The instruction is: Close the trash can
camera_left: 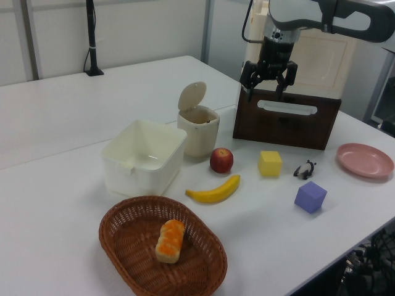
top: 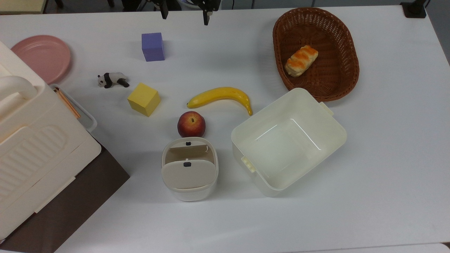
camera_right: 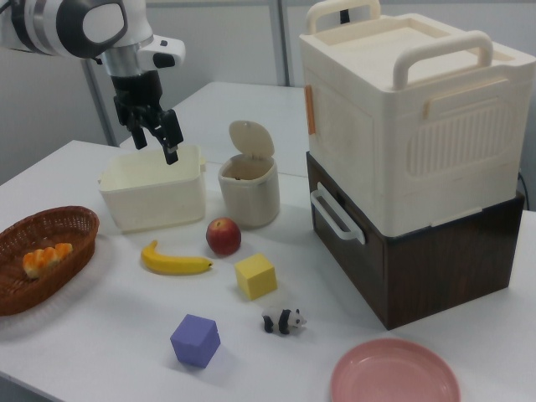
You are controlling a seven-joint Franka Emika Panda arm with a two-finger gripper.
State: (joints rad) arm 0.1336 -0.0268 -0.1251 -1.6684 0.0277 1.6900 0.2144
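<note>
Gripper hangs high w/ jaws spread and nothing held between them; in the top view its two fingertips poke in at the upper edge, far from the trash can. So it's well apart from the work, up in the air, not near the lid.

Landmark = the trash can. Its lid is up, standing roughly upright on the hinge, mouth open; a small dark button shows on the lid and another on the rim. In the right view the lid rises at the can's back, tilted a bit away from the opening.

Around the can: apple just beside it, on the side twd the gripper in the top view. Banana a bit beyond the apple. Lidless cream tub just beside the can on the top view's right, not touching as far as I can tell. Yellow cube near, past the apple to the top view's left; panda figure and purple cube farther out that way. Basket w/ a bread roll well beyond the tub. Big cream ribbed box on a dark crate to the can's left in the top view; pink plate beyond that.

Step in hand, by my read: approach not yet begun, nothing closed. Next move prob needs the gripper brought over the apple to behind/above the raised lid, then a push on the lid's back face so it swings fwd and down onto the rim. The can looks light, so a hard sideways push could slide or tip it.
</note>
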